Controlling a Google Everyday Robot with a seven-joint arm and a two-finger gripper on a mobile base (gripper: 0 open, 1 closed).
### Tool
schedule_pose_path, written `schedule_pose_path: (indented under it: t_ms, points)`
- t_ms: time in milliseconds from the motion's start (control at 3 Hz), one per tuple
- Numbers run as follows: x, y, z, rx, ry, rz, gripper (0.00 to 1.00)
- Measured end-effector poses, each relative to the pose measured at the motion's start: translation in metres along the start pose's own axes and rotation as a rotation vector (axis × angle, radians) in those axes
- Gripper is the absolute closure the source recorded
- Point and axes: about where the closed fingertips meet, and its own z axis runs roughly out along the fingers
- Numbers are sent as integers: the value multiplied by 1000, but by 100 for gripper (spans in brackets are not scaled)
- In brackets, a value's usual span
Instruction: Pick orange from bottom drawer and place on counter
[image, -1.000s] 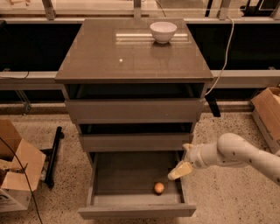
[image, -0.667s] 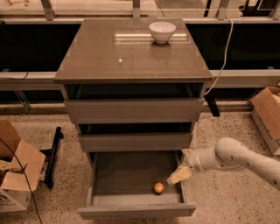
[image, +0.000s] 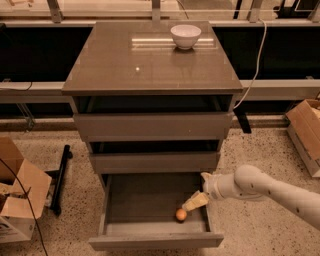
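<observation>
The gripper hangs inside the open bottom drawer, close to its right wall, at the end of a white arm reaching in from the right. It is released, not clenched. The orange lies on the drawer floor just below and to the left of the gripper, near the front wall; from here I cannot tell whether the two touch. Nothing stands between them.

Directly above the gripper sit the middle drawer and the top drawer, both pulled out a little and overhanging the back of the bottom one. Higher still is the glossy counter, with a white bowl far above the gripper, near the back edge.

The floor is speckled stone. A white cable hangs down up and to the right of the gripper. Well off to its left lies a black bar.

Counted: three drawers, one orange, one bowl, and two cardboard boxes, one far left and one far right.
</observation>
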Motion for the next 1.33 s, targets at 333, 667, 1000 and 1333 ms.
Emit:
schedule_pose_path:
  t_ms: [333, 667, 1000, 1333]
  points:
    - [25, -19, 38, 1, 10, 14, 0]
    - [33, -24, 49, 0, 10, 25, 0]
    - [38, -18, 56, -7, 23, 40, 0]
    - [54, -13, 100, -4, 24, 76, 0]
